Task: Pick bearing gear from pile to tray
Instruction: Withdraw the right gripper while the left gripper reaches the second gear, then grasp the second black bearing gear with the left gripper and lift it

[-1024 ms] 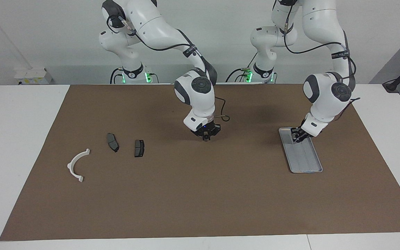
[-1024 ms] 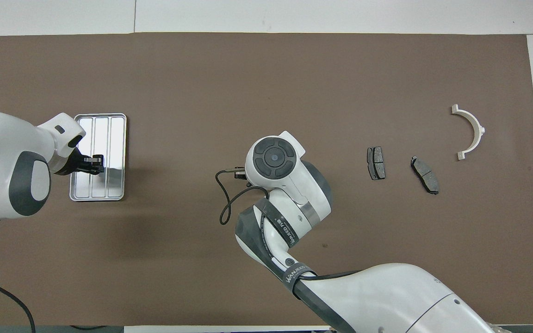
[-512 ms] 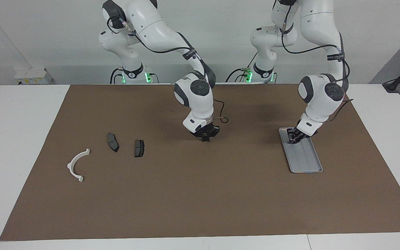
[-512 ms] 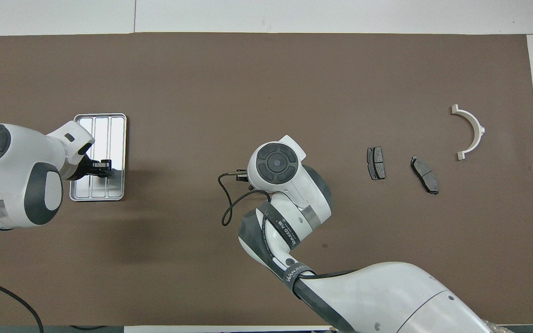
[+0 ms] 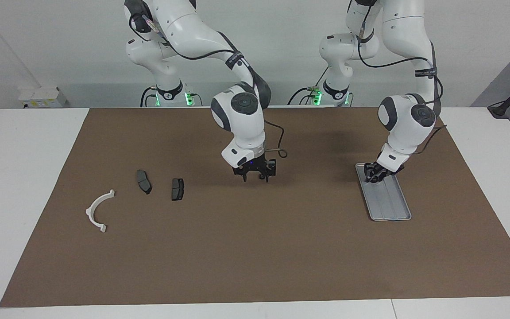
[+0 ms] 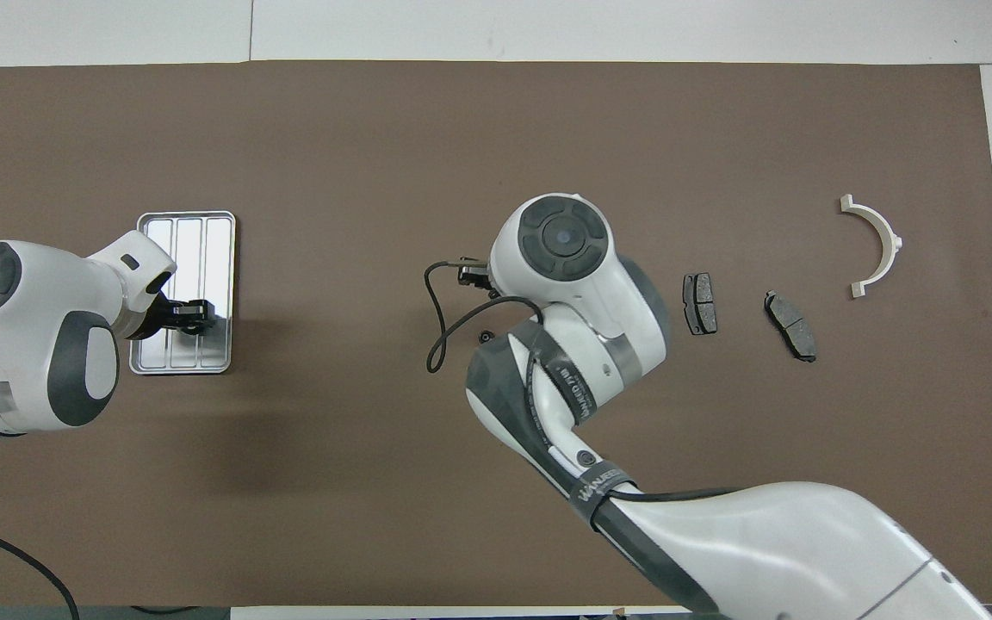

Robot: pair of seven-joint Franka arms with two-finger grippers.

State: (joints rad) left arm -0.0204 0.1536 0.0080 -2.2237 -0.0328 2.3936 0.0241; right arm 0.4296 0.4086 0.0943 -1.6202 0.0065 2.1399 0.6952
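A tiny black round piece, the size of a bearing gear, lies on the brown mat mid-table. My right gripper hangs just above it, open and holding nothing. The pile lies toward the right arm's end: two dark brake pads and a white half-ring. The silver tray sits toward the left arm's end. My left gripper is low over the tray's end nearer the robots, also seen from overhead. I cannot see whether it holds anything.
The brown mat covers most of the white table. A black cable loops off the right wrist above the mat. The tray shows bare metal in its farther half.
My right gripper went from shut to open and shifted a little toward the pile; a tiny black piece now shows on the mat beneath it. The left gripper slid slightly toward the tray's nearer end.
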